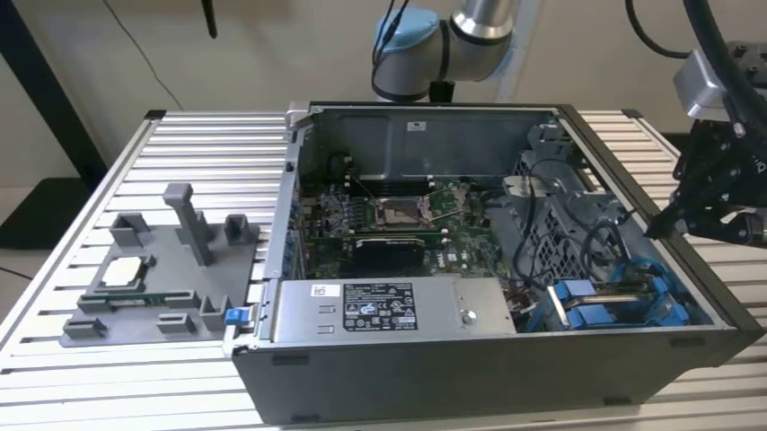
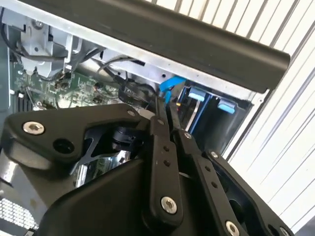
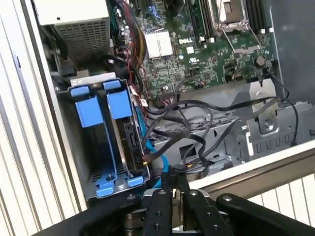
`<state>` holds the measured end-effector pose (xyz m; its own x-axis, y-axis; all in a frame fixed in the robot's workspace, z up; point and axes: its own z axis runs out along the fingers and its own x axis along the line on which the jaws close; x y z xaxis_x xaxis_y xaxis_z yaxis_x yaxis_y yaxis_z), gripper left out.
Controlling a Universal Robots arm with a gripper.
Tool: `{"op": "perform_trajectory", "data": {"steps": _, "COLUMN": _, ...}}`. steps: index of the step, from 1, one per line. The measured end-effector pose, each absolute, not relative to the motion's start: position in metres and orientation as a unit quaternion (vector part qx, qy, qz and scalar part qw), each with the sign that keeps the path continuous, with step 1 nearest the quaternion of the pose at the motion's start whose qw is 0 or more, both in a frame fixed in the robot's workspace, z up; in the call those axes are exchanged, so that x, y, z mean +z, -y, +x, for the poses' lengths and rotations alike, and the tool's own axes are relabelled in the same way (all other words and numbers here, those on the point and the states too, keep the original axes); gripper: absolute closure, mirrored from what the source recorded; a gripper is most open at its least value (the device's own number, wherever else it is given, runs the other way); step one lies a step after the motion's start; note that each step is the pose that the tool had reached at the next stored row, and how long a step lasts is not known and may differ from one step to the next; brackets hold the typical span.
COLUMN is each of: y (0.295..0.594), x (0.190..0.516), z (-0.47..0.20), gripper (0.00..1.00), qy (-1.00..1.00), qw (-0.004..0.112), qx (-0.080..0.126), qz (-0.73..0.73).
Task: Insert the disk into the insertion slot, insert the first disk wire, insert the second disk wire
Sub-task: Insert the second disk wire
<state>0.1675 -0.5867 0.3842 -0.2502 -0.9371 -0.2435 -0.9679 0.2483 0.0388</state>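
The disk (image 3: pixel 130 141) sits upright in the drive cage, seen edge-on between its bright blue carrier rails (image 3: pixel 118 102). In the exterior view the blue carrier (image 1: pixel 586 303) shows at the case's front corner on the exterior view's right. My gripper (image 3: pixel 173 181) hangs above the case wall beside that cage, its black fingers (image 2: pixel 160 129) pressed together with nothing visible between them. In the exterior view the gripper (image 1: pixel 658 231) is over the case's right edge. A blue flat wire (image 3: pixel 147 145) and loose black wires (image 3: pixel 197 129) lie next to the disk's end.
The open computer case (image 1: pixel 480 382) rests on a slatted metal table (image 1: pixel 204 144). Inside are the green motherboard (image 1: pixel 383 220) and a grey power-supply box (image 1: pixel 383 310). A grey fixture tray (image 1: pixel 162 269) with small parts stands at the exterior view's left.
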Motion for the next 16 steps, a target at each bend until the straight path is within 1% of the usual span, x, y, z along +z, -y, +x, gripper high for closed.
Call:
{"op": "perform_trajectory", "data": {"steps": 4, "y": 0.587, "x": 0.386, "z": 0.153, "gripper": 1.00, "qy": -0.785, "qw": 0.084, "qx": 0.089, "qz": -0.607}}
{"op": "perform_trajectory", "data": {"steps": 6, "y": 0.586, "x": 0.386, "z": 0.147, "gripper": 1.00, "qy": -0.786, "qw": 0.082, "qx": 0.086, "qz": -0.607}}
{"op": "perform_trajectory", "data": {"steps": 10, "y": 0.586, "x": 0.386, "z": 0.135, "gripper": 1.00, "qy": -0.786, "qw": 0.073, "qx": 0.075, "qz": -0.610}}
{"op": "perform_trajectory", "data": {"steps": 13, "y": 0.586, "x": 0.386, "z": 0.131, "gripper": 1.00, "qy": -0.784, "qw": 0.062, "qx": 0.062, "qz": -0.614}}
{"op": "perform_trajectory", "data": {"steps": 16, "y": 0.584, "x": 0.384, "z": 0.125, "gripper": 1.00, "qy": -0.781, "qw": 0.059, "qx": 0.059, "qz": -0.619}}
